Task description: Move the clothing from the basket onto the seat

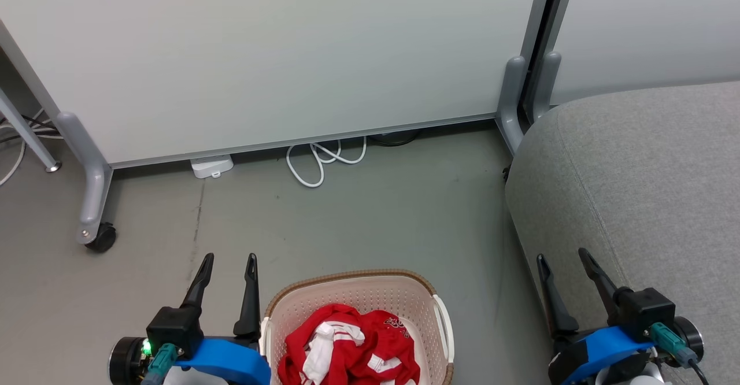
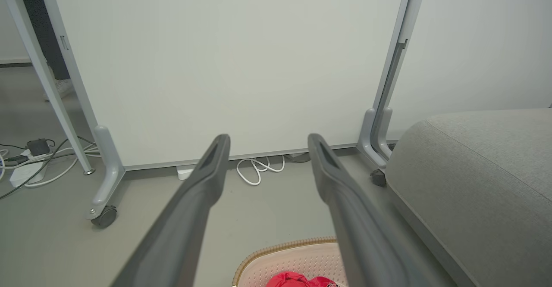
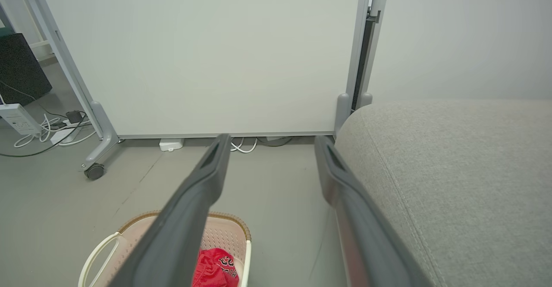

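The red and white clothing [image 1: 352, 347] lies crumpled inside the cream basket [image 1: 370, 292], which stands on the floor at the bottom middle of the head view. Just left of the basket, my left gripper [image 1: 228, 263] is open and empty. My right gripper [image 1: 563, 258] is open too, holding nothing, by the near edge of the grey seat [image 1: 647, 182] on the right. In the left wrist view the basket [image 2: 293, 259] and a bit of clothing [image 2: 297, 280] show below my open left gripper [image 2: 268, 139]. The right wrist view has the basket [image 3: 230, 235], clothing [image 3: 213, 267] and seat [image 3: 453, 162] around my right gripper [image 3: 269, 139].
A white partition panel [image 1: 277, 55] on grey wheeled legs [image 1: 95, 200] closes off the back. A white cable loop [image 1: 321, 162] and a small white box [image 1: 212, 166] lie at its foot. Bare grey floor [image 1: 376, 217] lies between the panel, basket and seat.
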`<state>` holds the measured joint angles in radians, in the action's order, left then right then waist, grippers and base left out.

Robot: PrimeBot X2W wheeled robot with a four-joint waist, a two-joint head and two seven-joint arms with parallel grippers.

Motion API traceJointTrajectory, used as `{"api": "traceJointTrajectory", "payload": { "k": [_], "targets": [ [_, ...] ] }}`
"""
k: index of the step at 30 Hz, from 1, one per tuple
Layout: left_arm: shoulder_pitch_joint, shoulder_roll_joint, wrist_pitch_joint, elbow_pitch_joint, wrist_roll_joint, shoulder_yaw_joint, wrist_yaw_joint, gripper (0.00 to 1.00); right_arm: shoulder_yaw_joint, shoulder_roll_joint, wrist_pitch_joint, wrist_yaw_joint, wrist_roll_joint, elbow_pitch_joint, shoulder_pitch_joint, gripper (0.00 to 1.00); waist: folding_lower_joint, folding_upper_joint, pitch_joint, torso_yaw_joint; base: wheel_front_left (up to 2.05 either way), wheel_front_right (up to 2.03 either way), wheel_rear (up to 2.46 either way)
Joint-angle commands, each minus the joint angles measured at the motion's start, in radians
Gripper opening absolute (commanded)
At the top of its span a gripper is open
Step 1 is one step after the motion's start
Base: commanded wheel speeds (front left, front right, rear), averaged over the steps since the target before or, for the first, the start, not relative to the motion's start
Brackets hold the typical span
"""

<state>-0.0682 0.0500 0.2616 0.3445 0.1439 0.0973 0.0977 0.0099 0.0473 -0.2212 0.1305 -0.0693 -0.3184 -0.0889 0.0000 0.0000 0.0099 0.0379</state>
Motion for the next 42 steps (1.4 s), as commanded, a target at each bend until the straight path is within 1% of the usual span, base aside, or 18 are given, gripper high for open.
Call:
{"api": "traceJointTrajectory", "payload": {
  "k": [1, 20, 29, 35, 42],
  "targets": [
    [-0.006, 0.001, 0.005, 0.001, 0.003, 0.001, -0.002, 1.00, -0.001, 0.005, -0.004, 0.000, 0.004, -0.003, -0.010, 1.00, 0.0000, 0.0000, 0.000, 0.000, 0.00, 0.00, 0.00],
    [-0.008, 0.001, 0.005, 0.008, 0.007, 0.006, -0.001, 1.00, 0.004, 0.005, -0.002, 0.000, -0.001, 0.000, -0.011, 1.00, 0.0000, 0.0000, 0.005, -0.005, 0.00, 0.00, 0.00],
    [-0.011, 0.001, 0.005, 0.004, 0.013, 0.008, -0.005, 1.00, 0.011, 0.005, -0.004, 0.000, -0.004, 0.003, -0.019, 1.00, 0.0000, 0.0000, 0.028, -0.019, 0.00, 0.00, 0.00],
    [-0.025, 0.003, 0.005, 0.019, 0.005, 0.002, -0.008, 1.00, 0.045, 0.005, -0.007, 0.000, -0.006, 0.015, -0.045, 1.00, 0.0000, 0.0000, 0.089, -0.069, 0.00, 0.00, 0.00],
    [-0.080, 0.012, 0.004, 0.104, -0.006, 0.005, -0.004, 1.00, 0.114, 0.004, -0.010, 0.000, -0.022, 0.034, -0.112, 1.00, 0.0000, 0.0000, 0.227, -0.163, 0.00, 0.00, 0.00]
  ]
}}
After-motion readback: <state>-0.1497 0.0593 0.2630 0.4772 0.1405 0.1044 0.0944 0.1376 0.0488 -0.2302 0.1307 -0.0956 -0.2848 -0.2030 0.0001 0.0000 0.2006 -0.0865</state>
